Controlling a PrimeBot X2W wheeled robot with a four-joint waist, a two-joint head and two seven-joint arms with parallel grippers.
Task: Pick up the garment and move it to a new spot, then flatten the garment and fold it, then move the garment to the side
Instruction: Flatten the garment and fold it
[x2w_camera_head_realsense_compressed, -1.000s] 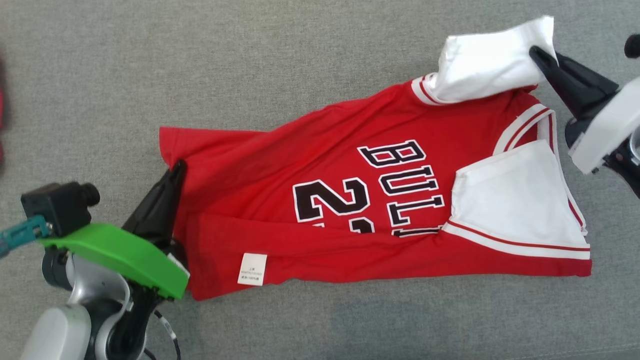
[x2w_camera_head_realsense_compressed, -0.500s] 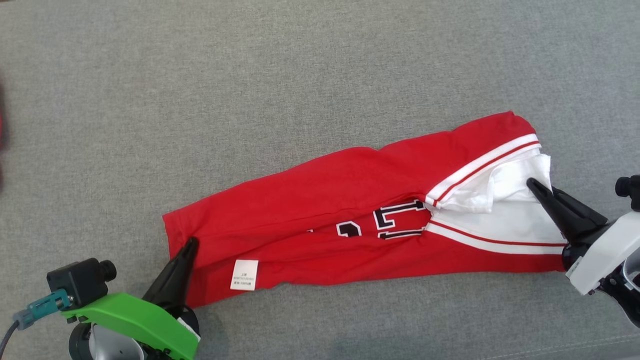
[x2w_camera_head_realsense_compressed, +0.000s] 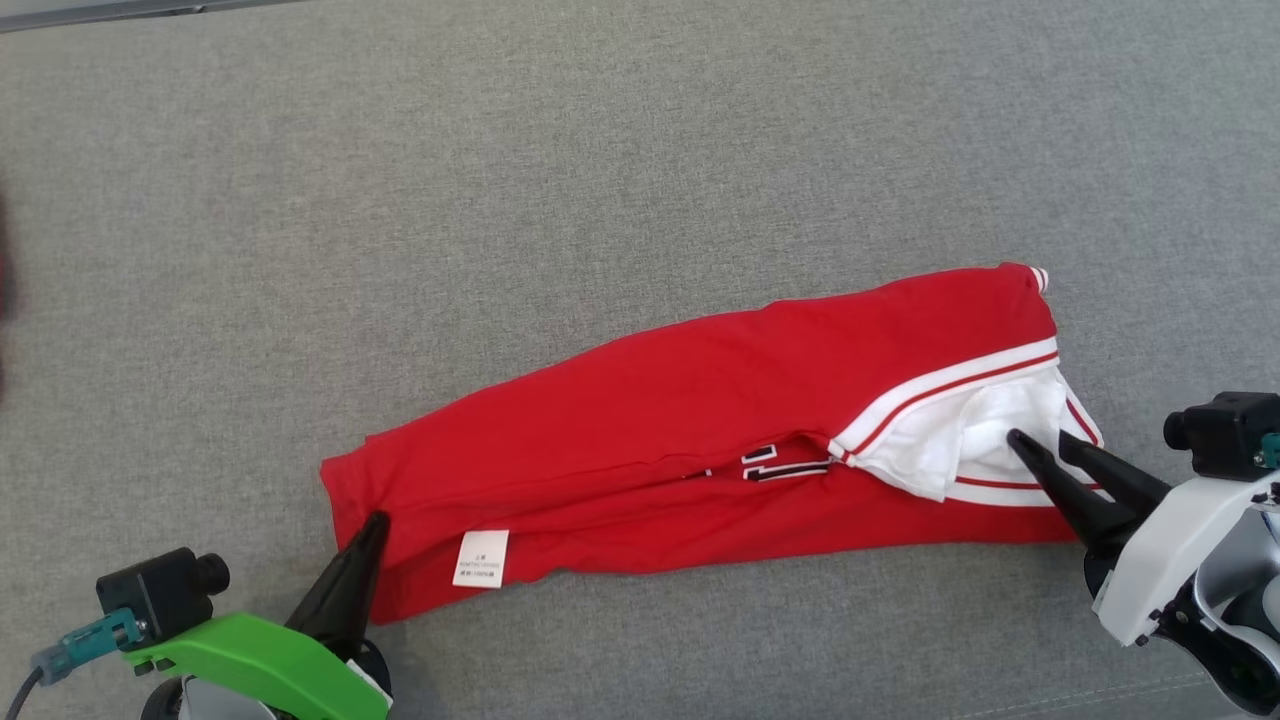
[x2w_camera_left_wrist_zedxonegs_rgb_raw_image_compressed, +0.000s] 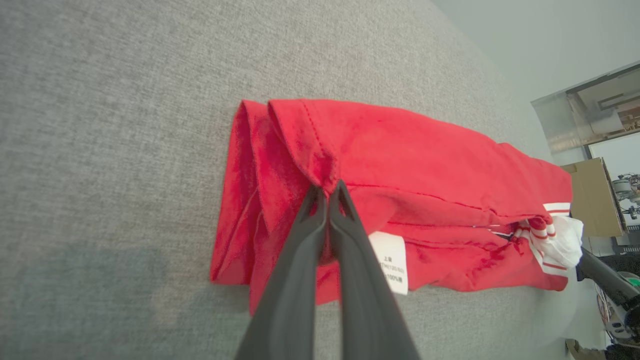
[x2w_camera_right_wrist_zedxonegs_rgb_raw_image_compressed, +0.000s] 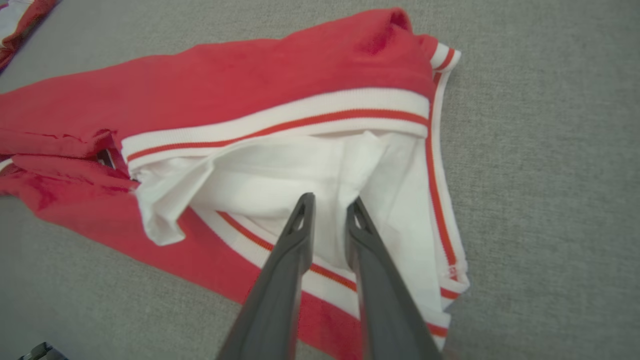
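The garment (x2w_camera_head_realsense_compressed: 700, 420) is a red jersey with white, red-striped trim, lying folded lengthwise in a long slanted band on the grey cloth surface (x2w_camera_head_realsense_compressed: 600, 180). Only a sliver of its black print shows at the fold. My left gripper (x2w_camera_head_realsense_compressed: 375, 520) is shut on the red hem at the band's left end; in the left wrist view the gripper (x2w_camera_left_wrist_zedxonegs_rgb_raw_image_compressed: 327, 189) pinches the garment (x2w_camera_left_wrist_zedxonegs_rgb_raw_image_compressed: 425, 150) just above its white label (x2w_camera_left_wrist_zedxonegs_rgb_raw_image_compressed: 392, 260). My right gripper (x2w_camera_head_realsense_compressed: 1040, 440) sits at the right end with its jaws slightly parted. In the right wrist view the gripper (x2w_camera_right_wrist_zedxonegs_rgb_raw_image_compressed: 330, 200) rests over the garment's (x2w_camera_right_wrist_zedxonegs_rgb_raw_image_compressed: 250, 75) white lining.
Another red and white cloth (x2w_camera_right_wrist_zedxonegs_rgb_raw_image_compressed: 20, 20) lies at the corner of the right wrist view. A cardboard box (x2w_camera_left_wrist_zedxonegs_rgb_raw_image_compressed: 592, 200) stands beyond the surface's end. The grey surface stretches wide on the garment's far side.
Both grippers drew toward the near edge, bringing the garment's far half over its near half and covering most of the print. The right gripper's jaws have parted; the left stays shut.
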